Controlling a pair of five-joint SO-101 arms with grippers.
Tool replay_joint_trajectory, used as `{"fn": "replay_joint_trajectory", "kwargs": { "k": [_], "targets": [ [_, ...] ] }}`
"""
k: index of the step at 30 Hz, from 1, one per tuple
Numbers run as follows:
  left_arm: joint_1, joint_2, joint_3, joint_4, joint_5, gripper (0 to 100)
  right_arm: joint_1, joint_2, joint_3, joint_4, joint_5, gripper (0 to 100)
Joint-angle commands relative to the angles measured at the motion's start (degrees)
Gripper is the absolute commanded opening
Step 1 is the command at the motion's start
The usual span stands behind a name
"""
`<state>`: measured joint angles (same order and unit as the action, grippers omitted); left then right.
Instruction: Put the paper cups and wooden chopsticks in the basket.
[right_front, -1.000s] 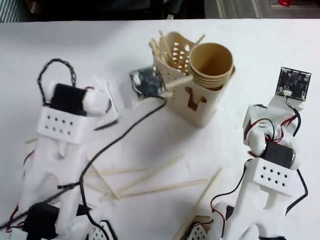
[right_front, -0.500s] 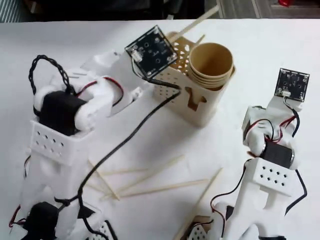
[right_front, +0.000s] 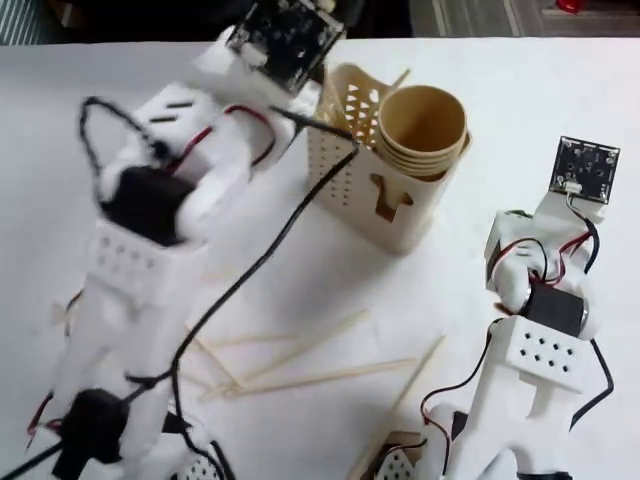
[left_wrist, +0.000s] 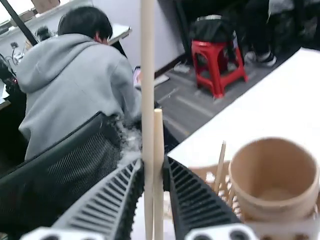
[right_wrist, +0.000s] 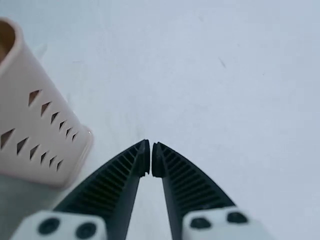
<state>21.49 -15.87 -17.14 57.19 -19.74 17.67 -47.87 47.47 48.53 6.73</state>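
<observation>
Delivery is in hand: the left end effector pinches two wooden chopsticks upright, the basket with its stacked paper cups below and beside it, so next it should lower and let go; the right end effector sits pressed together.

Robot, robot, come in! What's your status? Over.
Left jaws shut on two chopsticks beside the basket. Right jaws shut, empty. Paper cups in basket; loose chopsticks on table. Nothing blocking.
</observation>
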Motion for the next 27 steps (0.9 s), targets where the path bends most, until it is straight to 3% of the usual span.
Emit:
{"fn": "replay_joint_trajectory", "kwargs": {
  "k": [1,5,14,27],
  "targets": [
    [2.3,2.2,-3.1,-11.9,3.5,2,-0.8,-1.1,-0.5,-1.0,0.1,2.8],
    [4.5,4.2,-7.2,-16.7,5.5,2,-0.8,-1.1,-0.5,-1.5,0.1,2.8],
    [7.3,13.8,-21.2,-16.6,5.4,2,-0.8,-1.0,-0.5,-1.7,0.1,2.8],
    [5.1,28.2,-21.9,-15.7,5.5,2,-0.8,-1.0,-0.4,-1.7,0.1,2.8]
  ]
}}
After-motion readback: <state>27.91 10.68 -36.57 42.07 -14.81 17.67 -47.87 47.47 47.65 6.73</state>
